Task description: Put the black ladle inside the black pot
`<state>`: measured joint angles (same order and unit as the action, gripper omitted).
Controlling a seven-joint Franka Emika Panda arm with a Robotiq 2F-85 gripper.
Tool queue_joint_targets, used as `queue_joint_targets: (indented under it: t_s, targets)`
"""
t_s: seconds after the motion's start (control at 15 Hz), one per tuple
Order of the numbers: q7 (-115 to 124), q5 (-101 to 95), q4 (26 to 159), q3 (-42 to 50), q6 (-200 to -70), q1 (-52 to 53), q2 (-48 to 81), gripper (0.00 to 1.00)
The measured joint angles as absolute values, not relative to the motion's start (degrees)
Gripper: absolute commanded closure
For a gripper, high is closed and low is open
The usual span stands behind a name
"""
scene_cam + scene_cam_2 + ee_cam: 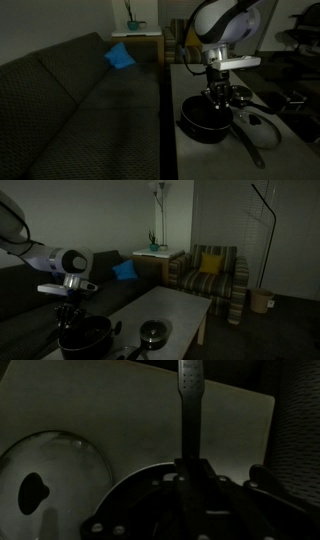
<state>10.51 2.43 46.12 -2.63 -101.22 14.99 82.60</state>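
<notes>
The black ladle showed in the wrist view as a slim, dark, straight handle with a paler patch near its far end. Its scoop was hidden behind the gripper. The fingers were pinched onto the handle, which ran up from between them. Held this way, the ladle hung over the black pot, not yet lying inside it. In the second exterior view the room was too dim to pick out the ladle.

The pot was wide, round and fairly deep, with a thin lighter rim. Its inside was too dark to tell what it held. It stood near the worktop's edge on the sofa side, toward one corner. A round glass lid with a dark knob lay flat just beside it, further in from that edge.

The worktop was a pale, plain table. A dark sofa with a blue cushion ran along its long edge. Beyond the far end stood a striped armchair holding a yellow cushion.
</notes>
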Motion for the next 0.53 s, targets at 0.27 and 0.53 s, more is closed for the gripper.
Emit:
queue_joint_targets:
  t_s: [0.27, 0.53]
  targets:
    - [10.5, 2.4, 43.9, -2.5, -101.1, 15.1, 83.9, 0.83]
    - [10.5, 2.4, 43.6, -2.5, -101.2, 15.1, 83.9, 0.96]
